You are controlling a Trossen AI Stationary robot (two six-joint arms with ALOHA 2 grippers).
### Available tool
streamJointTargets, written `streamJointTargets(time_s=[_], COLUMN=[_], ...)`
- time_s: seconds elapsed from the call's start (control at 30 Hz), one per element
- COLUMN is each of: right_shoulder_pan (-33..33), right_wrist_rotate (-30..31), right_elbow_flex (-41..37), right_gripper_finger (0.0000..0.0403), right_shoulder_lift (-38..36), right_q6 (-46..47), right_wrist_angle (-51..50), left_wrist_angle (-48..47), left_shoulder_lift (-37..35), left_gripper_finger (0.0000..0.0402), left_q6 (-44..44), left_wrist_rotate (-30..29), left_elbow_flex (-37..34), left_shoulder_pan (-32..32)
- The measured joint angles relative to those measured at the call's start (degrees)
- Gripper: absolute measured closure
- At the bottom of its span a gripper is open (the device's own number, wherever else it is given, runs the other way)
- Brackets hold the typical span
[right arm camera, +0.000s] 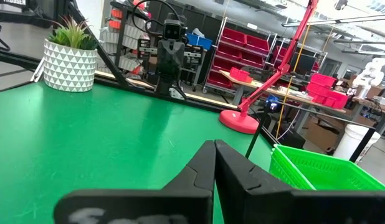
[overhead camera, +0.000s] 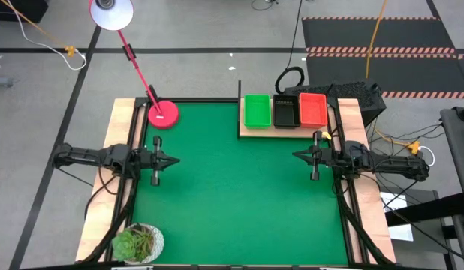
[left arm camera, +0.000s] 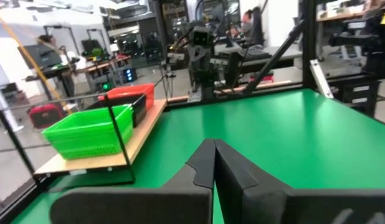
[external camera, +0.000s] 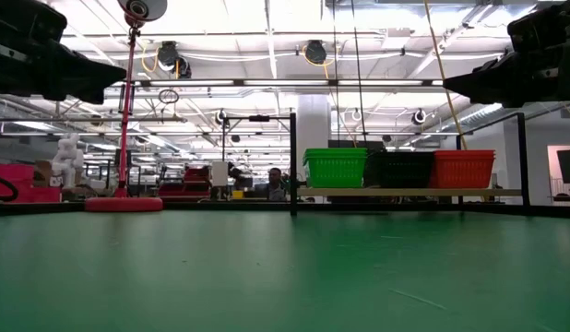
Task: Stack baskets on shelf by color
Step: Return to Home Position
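A green basket (overhead camera: 257, 110), a black basket (overhead camera: 285, 112) and an orange-red basket (overhead camera: 312, 109) stand side by side on the light wooden shelf (overhead camera: 251, 132) at the far right of the green mat. In the low view the green stack (external camera: 336, 168), the black (external camera: 400, 169) and the orange-red (external camera: 463, 169) sit on the shelf board (external camera: 409, 192). My left gripper (overhead camera: 175, 160) is shut and empty at the mat's left side. My right gripper (overhead camera: 296, 156) is shut and empty at the right side, nearer than the shelf.
A red lamp base (overhead camera: 164, 114) with its slanting red arm stands at the far left. A potted plant (overhead camera: 139, 243) stands at the near left corner. Black frame posts (external camera: 292, 164) stand by the shelf. The green mat (overhead camera: 232, 202) lies between the two arms.
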Motion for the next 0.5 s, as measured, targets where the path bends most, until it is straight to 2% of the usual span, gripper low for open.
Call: streamJointTargets(time_s=[0.5], right_shoulder_pan=[0.00], right_wrist_rotate=[0.09], right_elbow_flex=[0.00], right_gripper_finger=[0.0403], right_shoulder_lift=[0.00], right_q6=[-0.02], right_wrist_angle=[0.02], left_wrist_angle=[-0.70], left_shoulder_lift=[-1.13], left_gripper_finger=[0.0394], left_q6=[3.42], left_wrist_rotate=[2.16], left_elbow_flex=[0.02], left_shoulder_pan=[0.58])
